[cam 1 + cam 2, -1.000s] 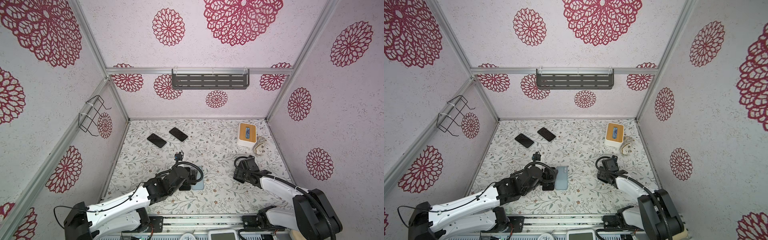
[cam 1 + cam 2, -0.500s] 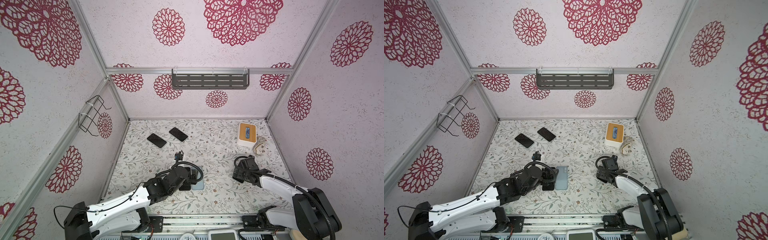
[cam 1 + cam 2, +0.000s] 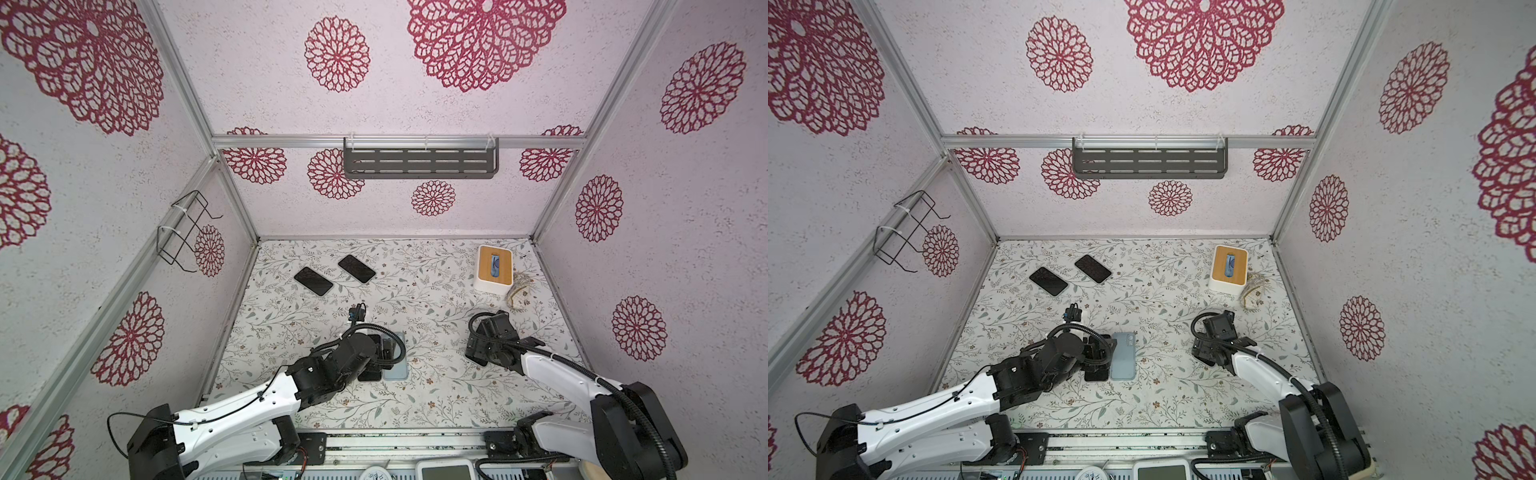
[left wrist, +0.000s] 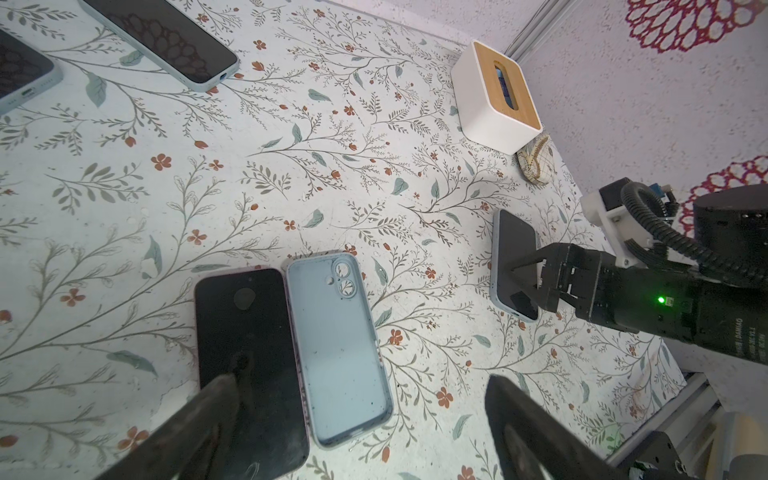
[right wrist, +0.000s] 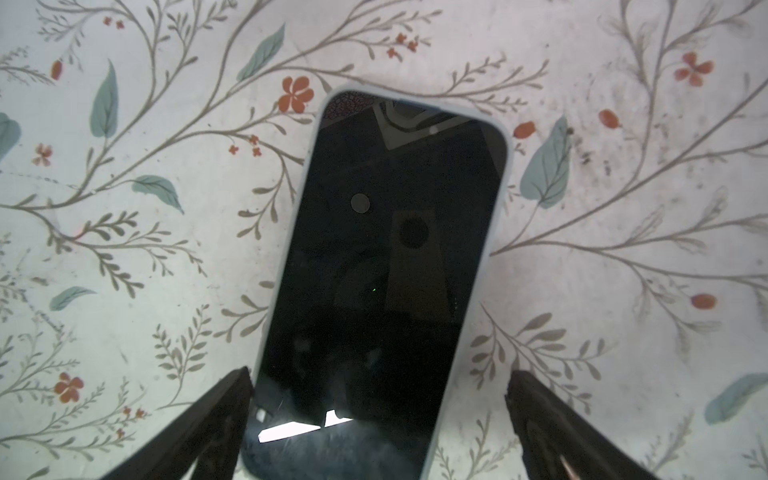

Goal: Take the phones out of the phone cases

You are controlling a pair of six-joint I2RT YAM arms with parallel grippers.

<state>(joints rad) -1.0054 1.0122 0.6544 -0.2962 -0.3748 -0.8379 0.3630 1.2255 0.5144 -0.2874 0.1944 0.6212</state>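
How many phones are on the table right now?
4: two cased phones at the back left, a bare phone beside the empty case under the left gripper, a cased phone under the right gripper. None seems hidden.

White letters on the black motor [image 4: 737, 332] of the right arm [image 4: 648, 286] spell "DAMIAO". They run sideways along the motor. More small white lines stand next to that word, but they are too tiny to read. No other words can be read.
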